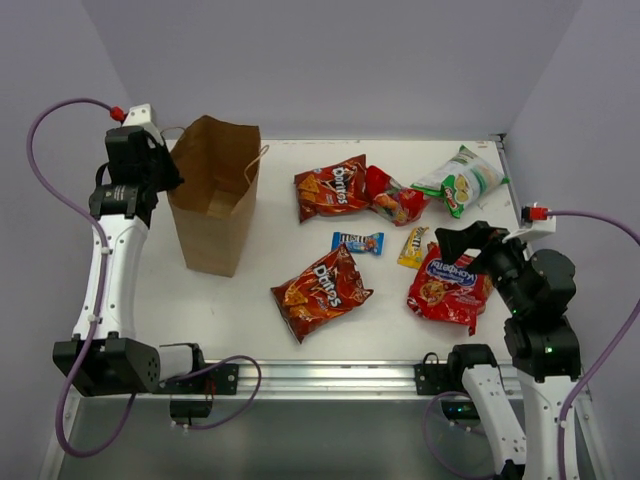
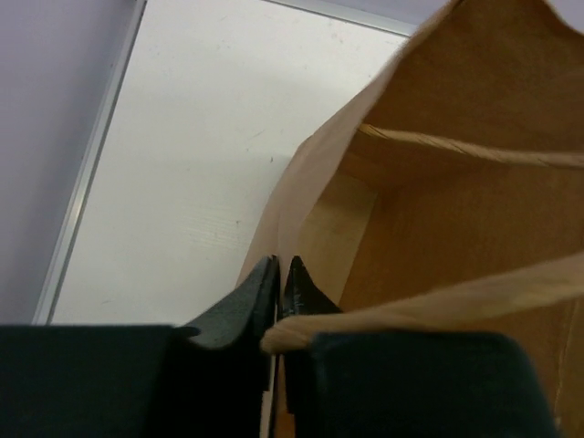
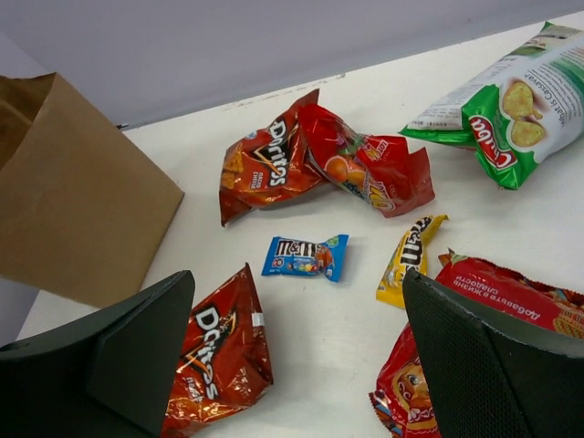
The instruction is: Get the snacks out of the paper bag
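Observation:
The brown paper bag point(image 1: 213, 195) stands upright at the left, mouth open. My left gripper point(image 1: 165, 170) is shut on its left rim point(image 2: 278, 274); no packet shows in the visible part of the bag's inside point(image 2: 456, 228). The snacks lie on the table: two Doritos bags point(image 1: 333, 187) point(image 1: 322, 290), a small red bag point(image 1: 395, 200), a green-white chip bag point(image 1: 462, 180), a blue candy packet point(image 1: 358, 242), a yellow candy packet point(image 1: 414, 246) and a red cookie bag point(image 1: 445, 290). My right gripper point(image 1: 465, 245) is open and empty above the cookie bag point(image 3: 484, 301).
The white table point(image 1: 250, 300) has a metal rail along its near edge point(image 1: 330, 375) and grey walls behind and at both sides. In the right wrist view the blue packet point(image 3: 306, 257) lies between the open fingers' line of sight.

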